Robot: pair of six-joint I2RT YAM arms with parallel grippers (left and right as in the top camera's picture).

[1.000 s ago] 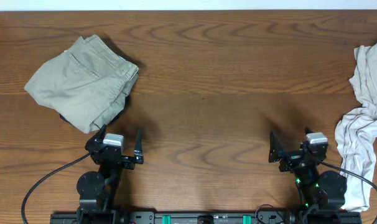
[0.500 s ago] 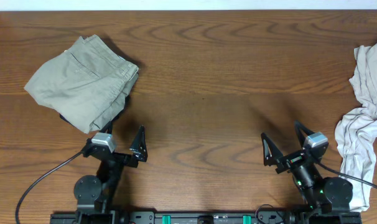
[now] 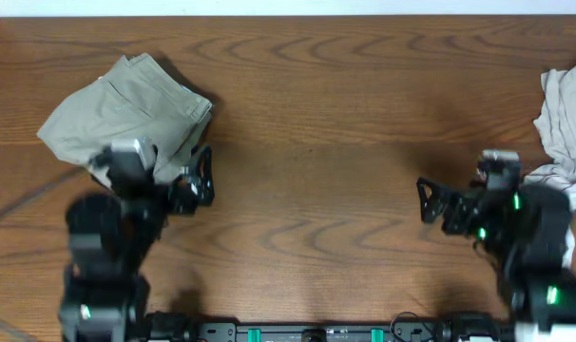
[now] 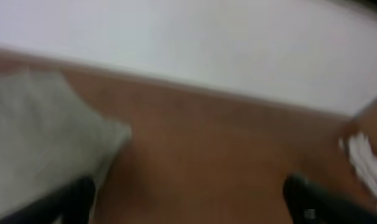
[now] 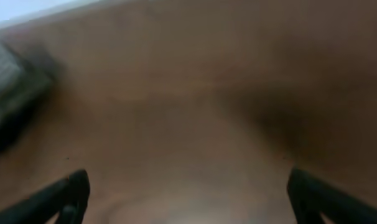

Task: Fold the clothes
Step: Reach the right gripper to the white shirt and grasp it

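fabric waiting at the far right of the counter [image 3: 307, 95]: a pale off-white t-shirt [image 3: 566, 104] is lying crumpled against the right edge of the overhead view, part of it running out of frame and its lower folds disappearing behind the right arm. folded khaki-olive trousers [image 3: 126, 119] are sitting well apart from it at the upper left. the left end effector [image 3: 195, 180] is hanging by the trousers' near edge, its jaws standing wide apart with nothing between them. the right end effector [image 3: 438, 201] is likewise gaping empty, pointing toward the bare middle of the counter and away from the shirt. both arms are showing as blurs, and both wrist views are smearing too much to add detail.

the shirt is looking thin, wrinkly and limp, so it is likely weighing next to nothing and offering no stiffness. it is probably going to sag, bunch and trail from any single pinch, and may be sliding easily over the smooth wood. nothing about it is appearing fragile. the sensible hold is seeming to be a pinch on an outer edge, hem or shoulder line, with each end effector taking one corner so the cloth is spreading flat before any fold. which edge is which, the pictures are not showing.
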